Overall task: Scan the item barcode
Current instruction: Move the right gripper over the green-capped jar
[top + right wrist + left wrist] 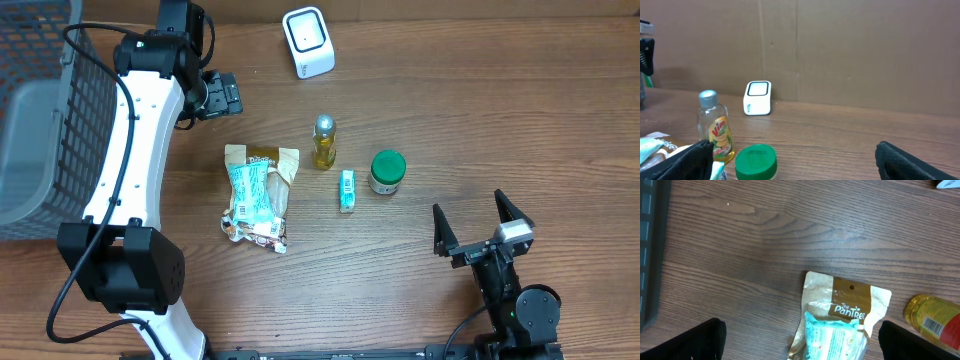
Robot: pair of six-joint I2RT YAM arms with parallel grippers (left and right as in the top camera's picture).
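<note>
The snack pouch [258, 196] is being shown lying flat at mid-table, long axis running far-to-near, brown header pointing toward the white scanner [308, 41] at the far edge, while left gripper [218, 95] and right gripper [476, 218] are being held wide open, empty.

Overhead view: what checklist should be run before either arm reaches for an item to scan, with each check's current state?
1. Left hand open, empty: ok.
2. Right hand open, empty: ok.
3. Scanner unobstructed: ok.
4. Snack pouch, yellow bottle, small pack and green-lidded jar lie apart: ok.
5. Barcode showing on the bottle in the left wrist view: ok; on the other items: cannot tell.
</note>
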